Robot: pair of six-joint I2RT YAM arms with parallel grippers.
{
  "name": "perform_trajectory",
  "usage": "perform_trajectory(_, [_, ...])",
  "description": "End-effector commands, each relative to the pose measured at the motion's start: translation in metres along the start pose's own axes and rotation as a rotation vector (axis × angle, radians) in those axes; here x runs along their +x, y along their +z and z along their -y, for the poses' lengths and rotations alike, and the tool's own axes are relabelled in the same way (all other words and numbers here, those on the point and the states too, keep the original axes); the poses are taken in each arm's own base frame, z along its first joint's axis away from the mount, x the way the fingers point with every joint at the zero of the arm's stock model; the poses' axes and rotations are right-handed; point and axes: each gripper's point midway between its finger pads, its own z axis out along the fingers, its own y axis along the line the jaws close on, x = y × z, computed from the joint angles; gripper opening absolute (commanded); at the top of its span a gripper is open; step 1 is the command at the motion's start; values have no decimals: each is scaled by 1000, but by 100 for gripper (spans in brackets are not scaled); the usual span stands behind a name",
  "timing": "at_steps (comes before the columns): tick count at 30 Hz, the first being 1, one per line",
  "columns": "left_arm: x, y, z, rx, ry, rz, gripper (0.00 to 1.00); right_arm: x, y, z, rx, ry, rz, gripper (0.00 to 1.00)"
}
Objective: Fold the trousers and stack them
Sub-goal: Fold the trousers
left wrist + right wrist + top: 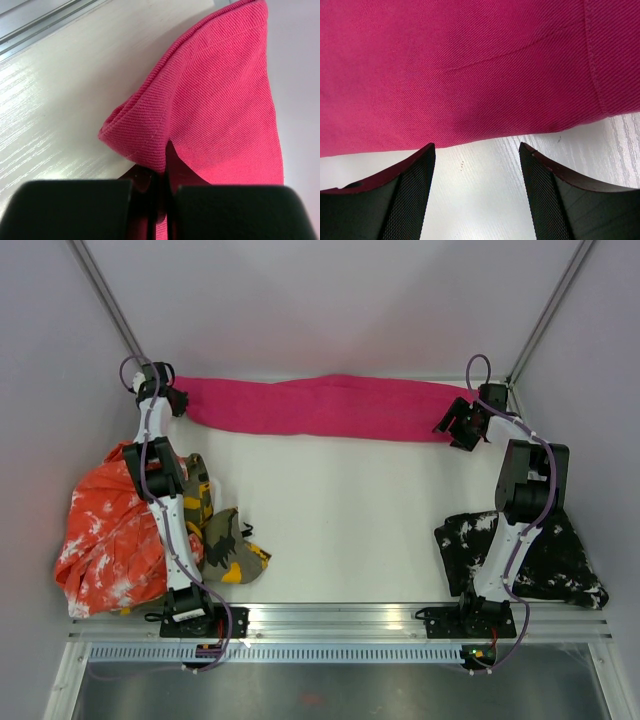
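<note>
Closest in, my left gripper (162,170) is clamped on a folded corner of the magenta trousers (225,100). My right gripper (476,150) is spread wide over bare tabletop (485,200), just beside their hem. Only the overhead view shows them stretched along the far edge, with orange-white trousers (110,530) and camouflage trousers (225,545) by the left edge and black splattered trousers (560,560) at the near right corner.

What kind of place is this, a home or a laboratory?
Probably a laboratory robot cell: the left arm and right arm are bolted to an aluminium rail at the edge of the white table, plain grey walls close it in, and pink trousers lie across it.
</note>
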Motion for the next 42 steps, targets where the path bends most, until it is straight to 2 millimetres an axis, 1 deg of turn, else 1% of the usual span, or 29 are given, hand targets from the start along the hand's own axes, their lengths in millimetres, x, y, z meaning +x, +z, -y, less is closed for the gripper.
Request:
perform_trajectory(1, [2,9,-1,40,64,-6,2,-15,-8,-11,-9,-27,40,74])
perform_trajectory(2, [-20,-9,20,92,76,56,2,-15,-8,-12,-8,-28,40,74])
perform_trajectory(4, [-36,-23,27,107,135,120,2,-15,-11,-16,-14,-31,44,74])
perform_trajectory(5, [-61,-48,52,161,152,202,2,-15,-11,-17,-16,-34,44,74])
perform_trajectory(8, [-84,-81,75,197,253,304,2,-15,-14,-25,-28,-44,49,74])
perform_trajectory(9, [-99,-103,87,219,272,370,2,-15,-16,-27,-32,-47,51,74])
perform_trajectory(11, [-105,-126,104,246,365,433,2,-14,-16,-32,-40,-52,50,74])
perform_trajectory(12, [-97,-128,102,245,401,432,2,-15,-16,-33,-43,-54,52,74])
perform_trajectory(13, [-107,-161,126,313,457,509,2,-15,-16,-36,-47,-57,53,74])
perform_trajectory(15, [-92,-181,146,397,566,552,2,-17,-16,-39,-60,-58,52,74])
perform_trajectory(16, [-92,-208,161,444,601,594,2,-18,-16,-39,-63,-54,52,74])
perform_trajectory(18, [-77,-223,174,481,730,628,2,-19,-18,-45,-83,-58,51,74])
perform_trajectory(20, [-48,-245,204,539,830,657,2,-20,-21,-48,-93,-60,54,75])
perform_trajectory(21, [-17,-256,224,558,939,678,2,-21,-23,-50,-102,-63,55,75])
perform_trajectory(23, [6,-258,242,551,1017,708,2,-22,-27,-53,-114,-71,58,75])
perform_trajectory(24, [36,-263,257,575,1096,714,2,-22,-28,-54,-119,-73,57,75])
perform_trajectory(26, [69,-264,271,604,1174,715,2,-21,-31,-56,-125,-76,59,75])
perform_trajectory(27, [99,-272,281,647,1240,712,2,-21,-33,-56,-127,-77,60,75])
perform_trajectory(30, [158,-277,291,713,1362,692,2,-19,-34,-56,-126,-72,58,75])
perform_trajectory(31, [169,-275,291,716,1390,686,2,-18,-33,-56,-129,-70,53,75])
perform_trajectory(32, [195,-269,288,721,1438,667,2,-18,-33,-56,-131,-67,50,75])
perform_trajectory(34, [211,-256,280,665,1464,657,2,-16,-32,-57,-140,-62,42,75])
perform_trajectory(35, [234,-245,274,648,1482,631,2,-15,-33,-59,-150,-59,36,75])
perform_trajectory(36, [243,-238,269,612,1481,622,2,-14,-32,-59,-157,-55,32,75])
perform_trajectory(37, [241,-234,267,536,1460,639,2,-12,-32,-61,-166,-55,27,75])
perform_trajectory(38, [263,-227,259,504,1474,588,2,-9,-31,-63,-179,-51,15,75])
perform_trajectory(39, [286,-198,240,439,1501,536,2,-10,-31,-64,-186,-50,18,75])
perform_trajectory(40, [272,-205,248,351,1428,583,2,-9,-31,-65,-193,-36,13,75])
perform_trajectory(42, [295,-176,215,214,1390,471,2,-6,-31,-76,-244,-25,2,75])
